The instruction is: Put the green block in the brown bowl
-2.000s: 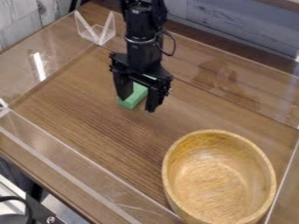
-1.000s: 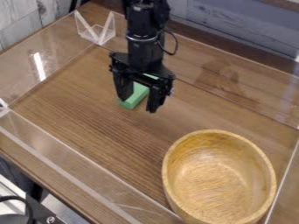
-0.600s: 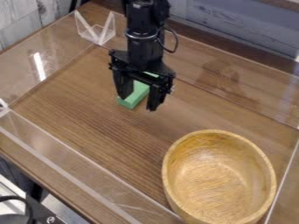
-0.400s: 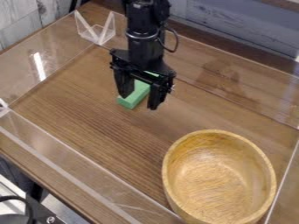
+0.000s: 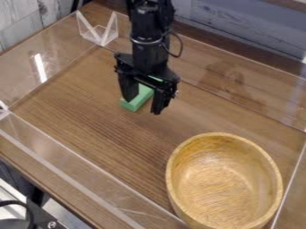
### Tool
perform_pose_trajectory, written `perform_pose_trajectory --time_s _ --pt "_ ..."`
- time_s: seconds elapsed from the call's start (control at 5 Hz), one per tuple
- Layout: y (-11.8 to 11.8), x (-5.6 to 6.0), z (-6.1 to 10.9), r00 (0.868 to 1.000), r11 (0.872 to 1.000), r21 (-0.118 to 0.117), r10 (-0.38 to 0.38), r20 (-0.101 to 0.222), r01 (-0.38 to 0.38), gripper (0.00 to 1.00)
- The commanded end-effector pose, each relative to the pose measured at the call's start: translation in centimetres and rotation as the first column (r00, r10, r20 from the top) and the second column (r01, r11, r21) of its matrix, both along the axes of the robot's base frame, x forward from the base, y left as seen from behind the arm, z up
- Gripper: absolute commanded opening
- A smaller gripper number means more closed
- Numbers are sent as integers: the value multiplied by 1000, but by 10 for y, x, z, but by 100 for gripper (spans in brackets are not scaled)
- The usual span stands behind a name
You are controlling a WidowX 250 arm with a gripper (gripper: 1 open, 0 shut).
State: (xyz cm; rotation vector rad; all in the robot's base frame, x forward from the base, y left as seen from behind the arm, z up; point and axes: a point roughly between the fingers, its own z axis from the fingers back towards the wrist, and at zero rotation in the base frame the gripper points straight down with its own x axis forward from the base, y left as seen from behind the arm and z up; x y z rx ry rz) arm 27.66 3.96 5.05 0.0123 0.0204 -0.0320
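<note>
The green block (image 5: 138, 97) lies on the wooden table between the two fingers of my black gripper (image 5: 141, 101), which points straight down over it. The jaws stand open, one finger on each side of the block, and part of the block is hidden behind them. I cannot tell whether the fingers touch its sides. The brown bowl (image 5: 224, 183), a large round wooden bowl with a thick rim, sits at the lower right of the view, well apart from the gripper, and its hollow holds nothing.
A clear plastic wall (image 5: 48, 63) runs along the table's left and front edges. A small clear stand (image 5: 98, 29) sits at the back left. Bare wooden tabletop (image 5: 96, 134) lies between the gripper and the bowl.
</note>
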Motion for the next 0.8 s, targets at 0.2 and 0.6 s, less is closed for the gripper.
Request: perform_pose_trajectory --time_s 0.2,0.6 --pt "8 10 3 999 1000 14 -9 49 8 100" --pt "12 15 -3 998 1000 17 -17 56 16 100"
